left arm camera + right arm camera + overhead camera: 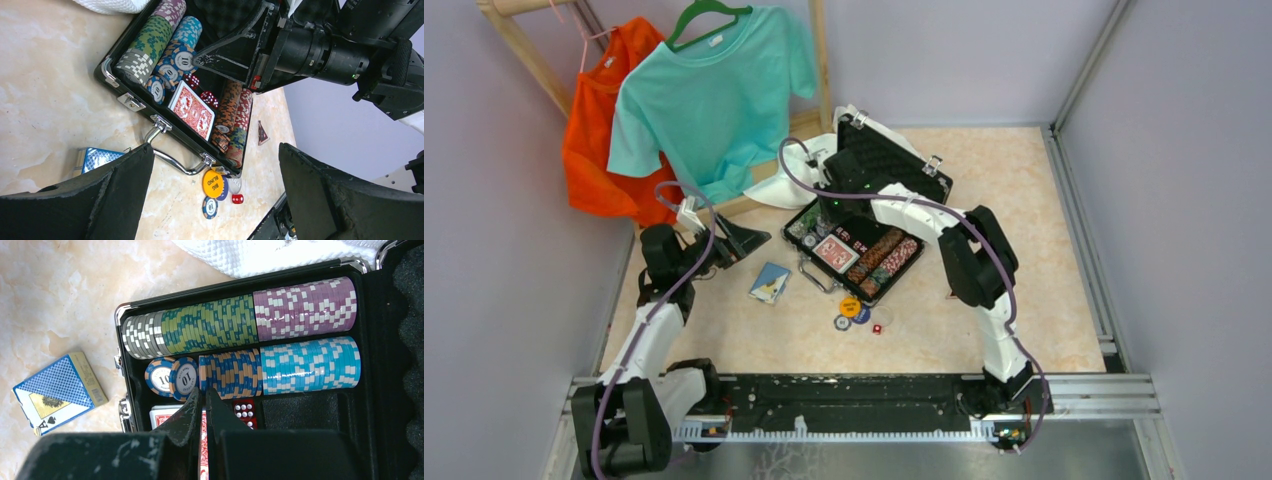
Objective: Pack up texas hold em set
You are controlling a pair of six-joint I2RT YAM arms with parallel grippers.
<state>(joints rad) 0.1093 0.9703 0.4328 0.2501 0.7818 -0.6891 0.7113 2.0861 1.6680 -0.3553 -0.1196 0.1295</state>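
The black case [927, 178] lies open mid-table, its trays holding rows of poker chips [210, 322], a red card deck [192, 109] and red dice [244, 410]. My right gripper [202, 390] is shut with a blue chip between its fingers and hovers inside the case, over the red deck next to the dice. My left gripper [214, 150] is wide open and empty, left of the case. A blue card deck [770, 282] lies on the table left of the case. By the case's handle [170, 157] lie a yellow "big blind" button [212, 182], a loose chip [210, 206] and one red die [237, 198].
A white cloth [809, 155] lies behind the case against its lid. A wooden rack at the back left holds an orange shirt [599, 130] and a teal shirt [714, 90]. A small dark triangular piece [261, 134] lies right of the case. Walls close off the sides.
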